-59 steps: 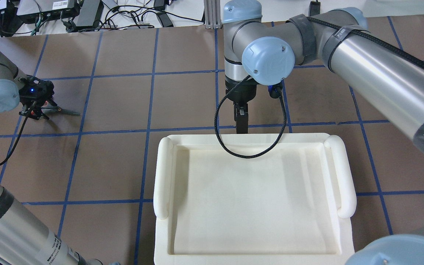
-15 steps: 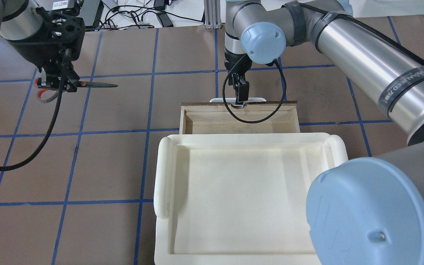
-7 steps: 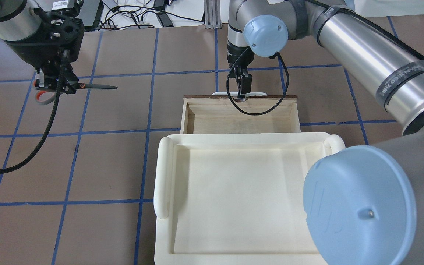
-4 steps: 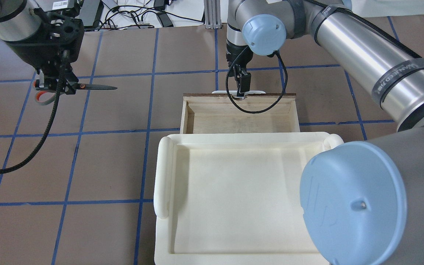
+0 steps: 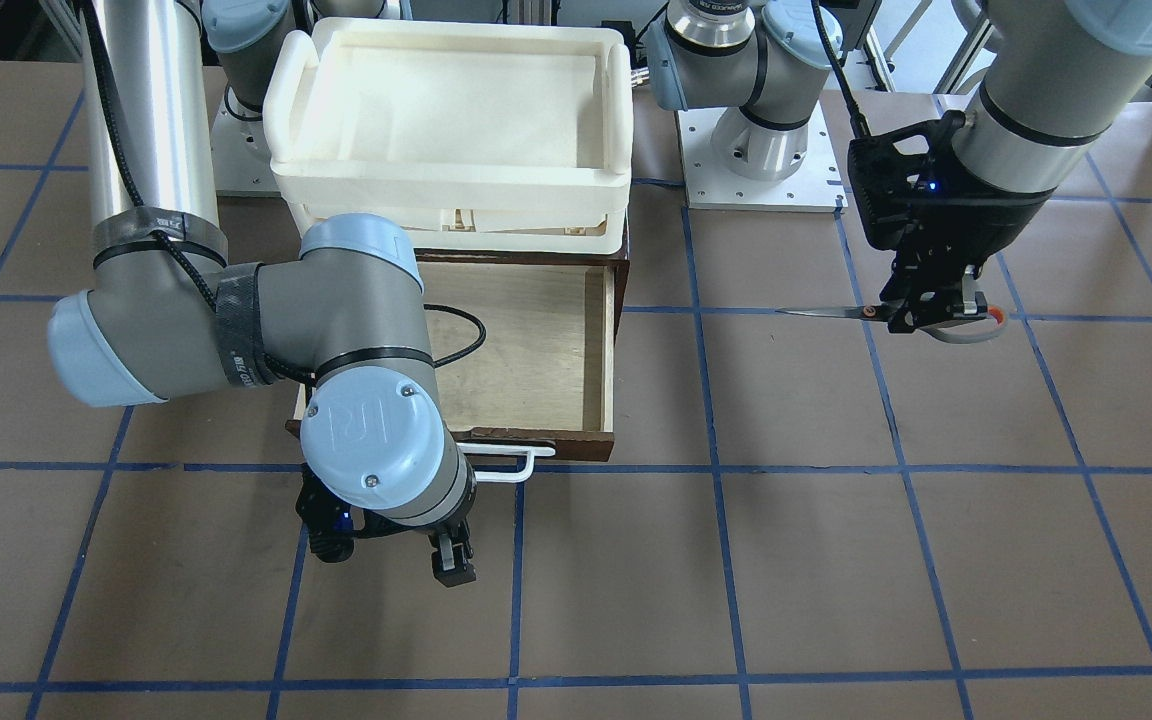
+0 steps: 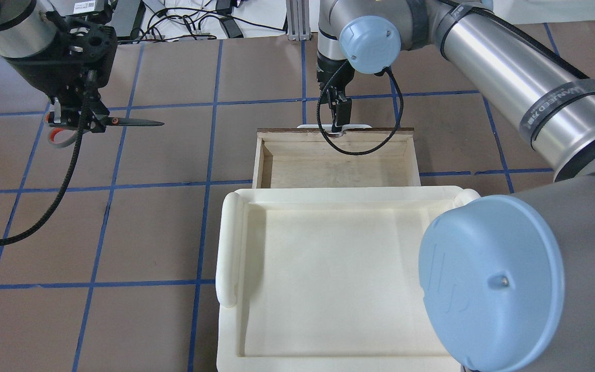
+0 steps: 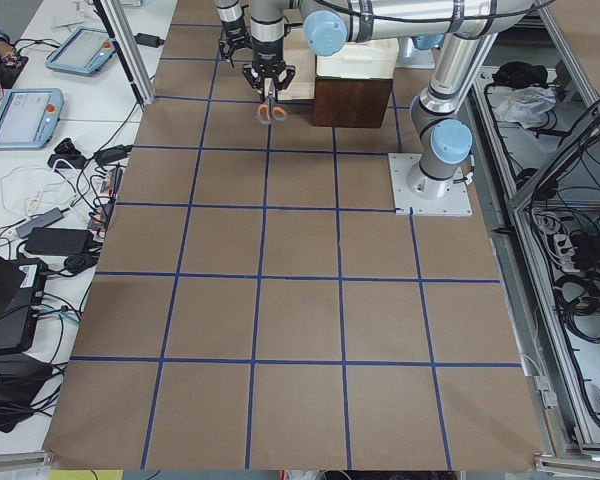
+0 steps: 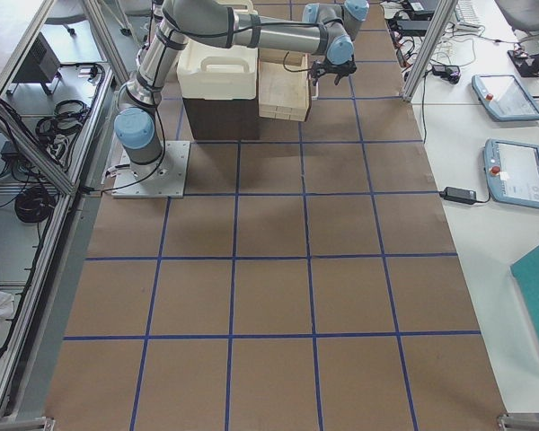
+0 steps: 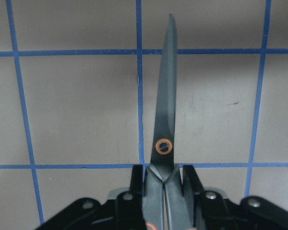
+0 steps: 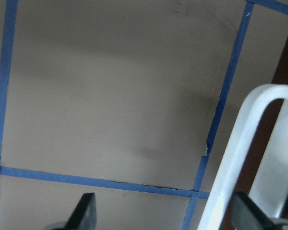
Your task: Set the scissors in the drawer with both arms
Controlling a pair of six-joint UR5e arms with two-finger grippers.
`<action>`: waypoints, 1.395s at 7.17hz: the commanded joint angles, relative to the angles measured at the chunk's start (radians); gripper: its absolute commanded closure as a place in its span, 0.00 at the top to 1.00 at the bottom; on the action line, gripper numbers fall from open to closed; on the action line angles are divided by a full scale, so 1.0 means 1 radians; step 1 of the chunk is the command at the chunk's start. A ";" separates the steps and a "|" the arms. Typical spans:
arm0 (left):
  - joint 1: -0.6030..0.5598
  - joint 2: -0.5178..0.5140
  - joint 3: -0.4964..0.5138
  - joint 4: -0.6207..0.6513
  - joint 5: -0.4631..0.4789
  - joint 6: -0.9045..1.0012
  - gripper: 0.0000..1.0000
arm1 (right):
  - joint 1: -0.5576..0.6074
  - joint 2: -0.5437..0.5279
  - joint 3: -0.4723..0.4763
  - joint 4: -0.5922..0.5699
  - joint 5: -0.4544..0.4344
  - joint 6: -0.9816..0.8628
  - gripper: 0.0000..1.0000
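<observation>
Drawer [image 6: 328, 170] slid further out; right tool [image 6: 338, 118] spread apart, left tool [image 6: 83, 121] clamps scissors [image 6: 137, 122].

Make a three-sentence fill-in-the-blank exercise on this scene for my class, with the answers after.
The left gripper is shut on the ___.
The right gripper, near the handle of the drawer, has its jaws ___.
That bar handle is coloured ___.
Missing words: scissors; open; white.
</observation>
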 commanded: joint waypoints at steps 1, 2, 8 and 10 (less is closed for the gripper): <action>-0.002 -0.003 0.000 0.002 0.016 -0.001 0.00 | 0.000 -0.080 0.004 0.073 -0.002 0.002 1.00; -0.003 -0.006 0.003 0.004 0.016 -0.004 0.00 | -0.009 -0.095 0.004 0.088 -0.014 -0.004 1.00; -0.256 -0.080 0.090 0.015 0.027 -0.222 0.00 | -0.178 -0.337 0.090 0.105 -0.175 -0.856 1.00; -0.360 -0.121 0.092 0.027 0.027 -0.358 0.00 | -0.230 -0.400 0.096 0.137 -0.186 -1.028 1.00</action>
